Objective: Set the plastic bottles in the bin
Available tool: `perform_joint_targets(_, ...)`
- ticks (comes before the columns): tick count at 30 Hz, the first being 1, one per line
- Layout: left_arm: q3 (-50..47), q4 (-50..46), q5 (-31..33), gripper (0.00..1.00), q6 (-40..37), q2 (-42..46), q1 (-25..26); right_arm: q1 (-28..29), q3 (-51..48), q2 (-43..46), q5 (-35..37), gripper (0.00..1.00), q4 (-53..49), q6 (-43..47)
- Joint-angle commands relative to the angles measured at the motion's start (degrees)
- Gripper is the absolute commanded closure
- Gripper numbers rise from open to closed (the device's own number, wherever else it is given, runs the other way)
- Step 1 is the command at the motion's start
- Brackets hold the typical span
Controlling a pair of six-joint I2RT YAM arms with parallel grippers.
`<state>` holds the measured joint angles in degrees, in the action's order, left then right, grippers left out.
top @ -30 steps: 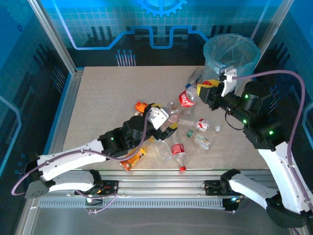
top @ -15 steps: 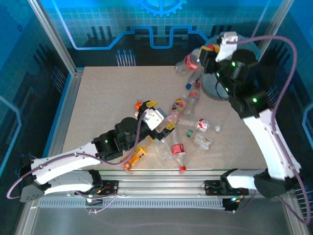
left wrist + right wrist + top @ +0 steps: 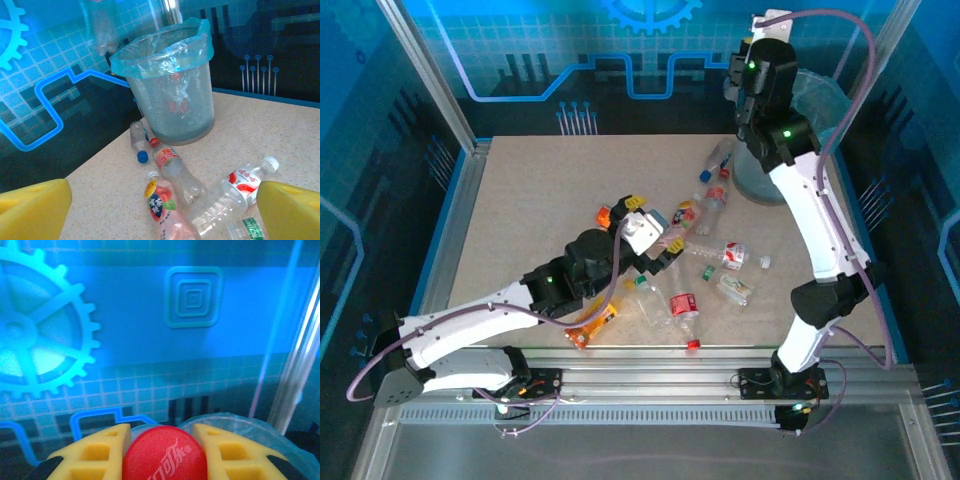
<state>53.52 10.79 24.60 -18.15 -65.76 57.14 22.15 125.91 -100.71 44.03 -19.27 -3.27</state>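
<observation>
**Red-capped bottle hanging at the bin rim, the rest lying on the table**

Red-capped bottle (image 3: 164, 457) is sitting with its cap pinched between the yellow fingers of the right gripper (image 3: 161, 435), which is closing tight on it. White script is showing on the cap. In the left wrist view its clear body is hanging, blurred, high up by the rim of the bin (image 3: 170, 100), not inside.

Bin is standing at the table's far right corner: grey mesh, light-blue bag folding over the rim, red bits showing through the wall.

Loose bottles (image 3: 705, 215) are lying on their sides mid-table, between the bin and the left gripper (image 3: 655, 235). All are clear, with red, pink, green or orange labels. One with a blue cap (image 3: 137, 142) is lying just beside the bin base. A few capped bottles (image 3: 693, 344) are lying near the front edge.

Left gripper is hovering well above the cluster, fingers spreading wide, holding nothing.

Table (image 3: 540, 200) is showing a speckled beige top. Aluminium frame (image 3: 420, 60) is running around it. Blue backlit wall panels (image 3: 650, 15), with gear and circuit graphics, are glowing behind.
</observation>
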Motion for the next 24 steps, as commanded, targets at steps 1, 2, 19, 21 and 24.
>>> perform_joint_targets(1,-0.7,3.1,0.0,0.04,2.1,1.0,-1.9,-3.0,4.8,-1.9,4.4,1.00,2.0,1.2)
perform_joint_targets(2,-1.0,3.2,-0.1,0.04,3.0,1.4,-2.5,-3.3,5.8,-2.5,4.7,1.00,2.0,1.7)
perform_joint_targets(19,4.3,1.3,-4.6,0.04,5.3,-2.0,-11.8,-4.0,19.4,-10.2,7.1,1.00,-0.7,6.6)
perform_joint_targets(21,6.0,1.2,-4.6,0.04,5.3,-2.7,-12.3,-4.0,20.9,-10.3,6.7,1.00,-1.8,6.2)
perform_joint_targets(24,8.6,0.3,-5.0,0.04,5.4,-3.7,-13.0,-3.9,24.0,-11.3,6.5,1.00,-4.5,6.3)
